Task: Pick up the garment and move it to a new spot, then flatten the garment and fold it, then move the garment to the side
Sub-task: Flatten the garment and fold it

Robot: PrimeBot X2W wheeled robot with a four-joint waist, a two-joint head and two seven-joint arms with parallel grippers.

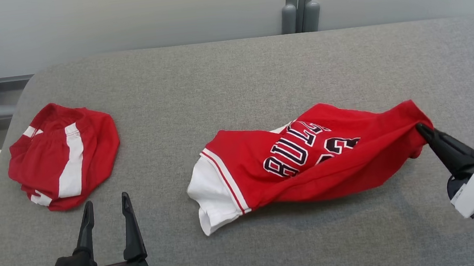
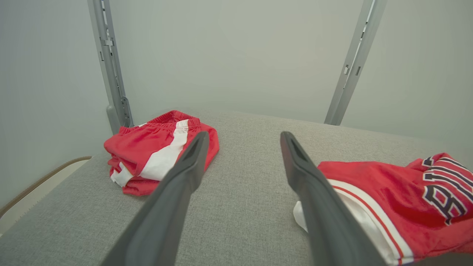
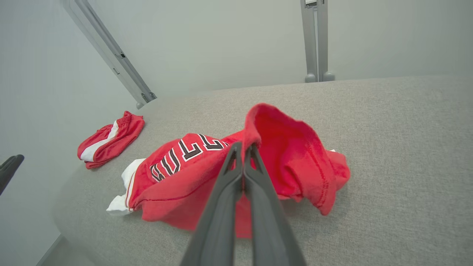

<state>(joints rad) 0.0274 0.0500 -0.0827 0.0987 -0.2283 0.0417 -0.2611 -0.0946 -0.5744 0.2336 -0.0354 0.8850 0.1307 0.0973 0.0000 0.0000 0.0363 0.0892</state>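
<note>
Right gripper (image 1: pixel 420 127) clamped on the right end of the red jersey (image 1: pixel 319 159), left gripper (image 1: pixel 108 204) open and empty

The red jersey lies crumpled across the middle of the grey padded bench (image 1: pixel 231 76), reaching toward its right edge, with its dark lettering up and its white-trimmed end pointing to the front left. The right gripper has its two dark fingers pressed together with a fold of red cloth pinched at their tips, and that end stands raised above the rest of the cloth in the right wrist view. The left gripper sits by the front edge toward the left corner, fingers spread wide, touching no cloth and apart from the jersey's white end. A second red garment (image 1: pixel 63 155) with white stripes lies bunched near the left edge, well apart from both grippers
</note>
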